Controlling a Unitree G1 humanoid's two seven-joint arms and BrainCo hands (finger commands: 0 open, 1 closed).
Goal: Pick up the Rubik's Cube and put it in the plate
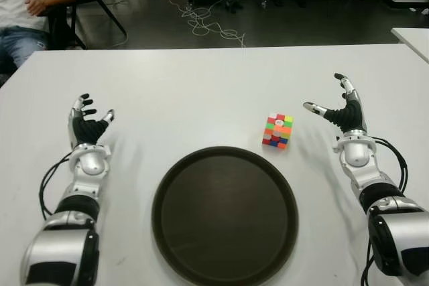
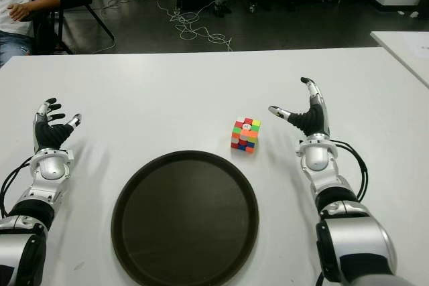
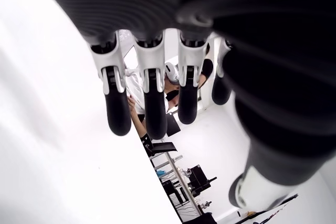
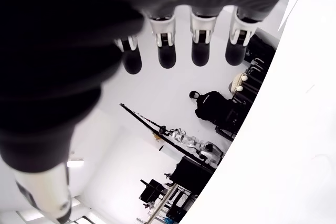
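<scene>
- Rubik's Cube [image 1: 277, 131] sits on the white table [image 1: 201, 92], just off the dark plate [image 1: 225, 214] at its 1 o'clock, untouched.
- Right hand [image 1: 342, 113] at the cube's 3 o'clock, fingers spread wide, empty.
- Left hand [image 1: 87, 125] at the plate's 10 o'clock, fingers relaxed, empty.

No readable text, label, brand, number or sign shows in any view. The Rubik's Cube [image 1: 278, 130] carries a small white mark on its top centre sticker, but it is too small to read.
</scene>
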